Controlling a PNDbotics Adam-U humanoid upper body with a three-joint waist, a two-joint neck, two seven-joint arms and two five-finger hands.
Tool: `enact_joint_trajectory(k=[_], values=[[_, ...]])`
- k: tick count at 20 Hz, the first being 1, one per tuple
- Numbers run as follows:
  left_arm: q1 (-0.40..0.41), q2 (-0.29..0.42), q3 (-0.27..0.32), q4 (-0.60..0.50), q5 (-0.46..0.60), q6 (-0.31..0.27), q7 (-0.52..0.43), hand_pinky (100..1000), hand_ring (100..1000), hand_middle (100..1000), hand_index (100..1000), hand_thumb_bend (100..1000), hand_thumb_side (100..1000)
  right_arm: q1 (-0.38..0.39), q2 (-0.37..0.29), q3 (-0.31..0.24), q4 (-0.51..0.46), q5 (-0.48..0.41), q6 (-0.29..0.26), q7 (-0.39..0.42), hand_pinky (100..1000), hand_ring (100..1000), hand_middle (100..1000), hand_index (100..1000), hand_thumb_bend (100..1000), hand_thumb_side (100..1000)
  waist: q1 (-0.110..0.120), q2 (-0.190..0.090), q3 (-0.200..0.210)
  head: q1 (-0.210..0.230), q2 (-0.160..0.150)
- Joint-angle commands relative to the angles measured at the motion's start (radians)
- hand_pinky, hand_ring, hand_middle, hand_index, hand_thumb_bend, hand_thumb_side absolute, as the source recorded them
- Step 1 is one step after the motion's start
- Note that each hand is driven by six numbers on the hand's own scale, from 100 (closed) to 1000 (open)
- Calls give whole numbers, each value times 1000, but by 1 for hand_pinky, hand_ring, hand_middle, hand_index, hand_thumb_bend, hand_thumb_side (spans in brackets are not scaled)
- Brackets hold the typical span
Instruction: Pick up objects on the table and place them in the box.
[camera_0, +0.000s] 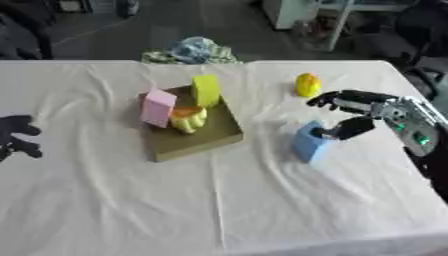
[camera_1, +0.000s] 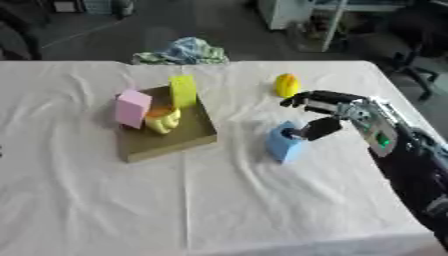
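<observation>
Your right hand at the blue block, right of centre; box left of centre.

Thumb touches the block's top edge, fingers spread wide above it, nothing gripped. Blue block: upright on the white cloth, apart from the box. Box holds a pink block leaning on its left rim, a yellow-green block upright at its far edge, an orange-yellow piece between them. Yellow lump: on the cloth, upper right, beyond your fingers. Your left hand shows at the left edge of the left eye view only, fingers spread; the right eye view cuts it off.
</observation>
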Motion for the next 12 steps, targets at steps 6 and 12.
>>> enact_joint_trajectory(k=[6, 12], values=[[-6, 6, 4, -16, -7, -1, -6, 718, 524, 631, 790, 187, 862, -6, 15, -8, 37, 15, 5, 0, 825, 919, 887, 1000, 369, 639, 20, -12, 0, -2, 4], [-5, 5, 4, -16, -7, -2, -7, 719, 525, 633, 790, 184, 864, -4, 26, -13, 58, 26, 7, -4, 820, 916, 881, 1000, 362, 634, 20, -12, 0, -3, 4]])
